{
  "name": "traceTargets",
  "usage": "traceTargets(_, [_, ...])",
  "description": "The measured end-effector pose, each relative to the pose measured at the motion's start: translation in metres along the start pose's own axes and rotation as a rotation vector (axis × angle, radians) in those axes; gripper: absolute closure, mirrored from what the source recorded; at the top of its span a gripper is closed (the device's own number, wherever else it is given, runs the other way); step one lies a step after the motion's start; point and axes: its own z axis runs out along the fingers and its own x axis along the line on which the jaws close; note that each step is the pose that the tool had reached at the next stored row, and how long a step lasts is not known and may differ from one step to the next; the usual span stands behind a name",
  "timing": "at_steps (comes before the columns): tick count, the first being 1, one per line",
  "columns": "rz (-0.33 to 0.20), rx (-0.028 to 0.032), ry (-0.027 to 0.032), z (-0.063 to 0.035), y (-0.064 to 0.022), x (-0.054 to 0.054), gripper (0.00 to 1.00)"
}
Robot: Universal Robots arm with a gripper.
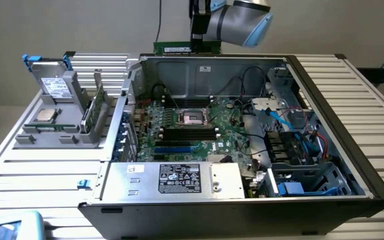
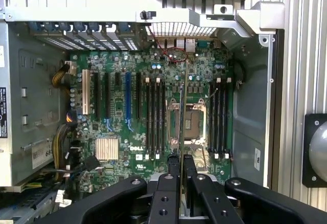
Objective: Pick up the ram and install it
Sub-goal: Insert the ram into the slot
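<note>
Hand [image 2: 181, 158] tight around ram [image 1: 173, 49], above motherboard [image 2: 168, 65].

Open computer case [image 1: 205, 75] on slatted table [image 1: 38, 170]; motherboard [image 1: 172, 147], power supply [image 1: 172, 180] inside; gray stand [image 1: 62, 136] on exterior view's left.

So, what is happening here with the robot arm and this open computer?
The arm's gripper is shut on the ram, a green stick with a white label, and holds it in the air above the open computer case. From the wrist view the stick is seen edge-on over the motherboard, close to the processor socket and the memory slots. It is not seated in a slot yet. A grey stand with other parts sits on the exterior view's left.
</note>
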Motion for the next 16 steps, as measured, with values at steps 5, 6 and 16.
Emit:
traceTargets(5, [0.000, -0.0126, 0.0128, 0.0019, -0.0008, 0.000, 0.85])
traceTargets(6, [-0.001, -0.0126, 0.0130, 0.0023, -0.0011, 0.000, 0.85])
traceTargets(16, [-0.005, -0.0143, 0.0133, 0.0164, -0.0072, 0.004, 0.85])
